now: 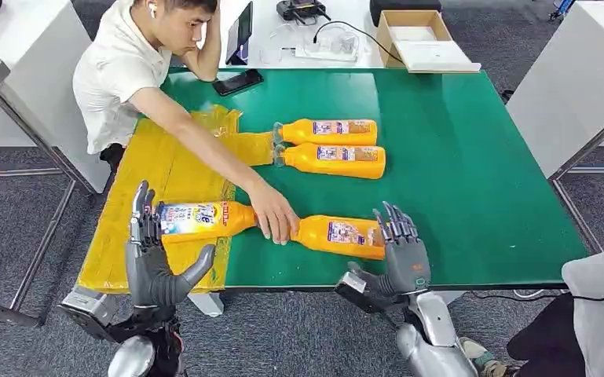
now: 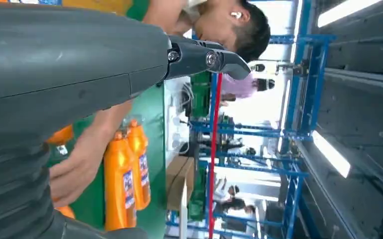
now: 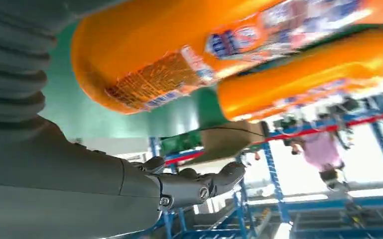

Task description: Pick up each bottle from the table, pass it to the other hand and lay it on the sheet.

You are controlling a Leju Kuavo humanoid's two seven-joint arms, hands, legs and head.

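Several orange bottles lie on the green table (image 1: 455, 173). One bottle (image 1: 200, 218) rests on the yellow sheet (image 1: 165, 169), its base by the fingers of my left hand (image 1: 153, 255), which is raised with fingers spread and holds nothing. A front bottle (image 1: 338, 236) lies near the table's front edge. My right hand (image 1: 399, 253) stands open against its base, and that base (image 3: 154, 59) looms close in the right wrist view. A person's hand (image 1: 275, 216) covers the necks of both these bottles. Two more bottles (image 1: 328, 131) (image 1: 334, 160) lie side by side farther back.
The person sits at the table's far left corner, an arm stretched across the sheet. A black phone (image 1: 238, 82) lies at the table's back edge, and a cardboard box (image 1: 416, 35) stands on a white desk behind. A white table (image 1: 581, 78) is at right.
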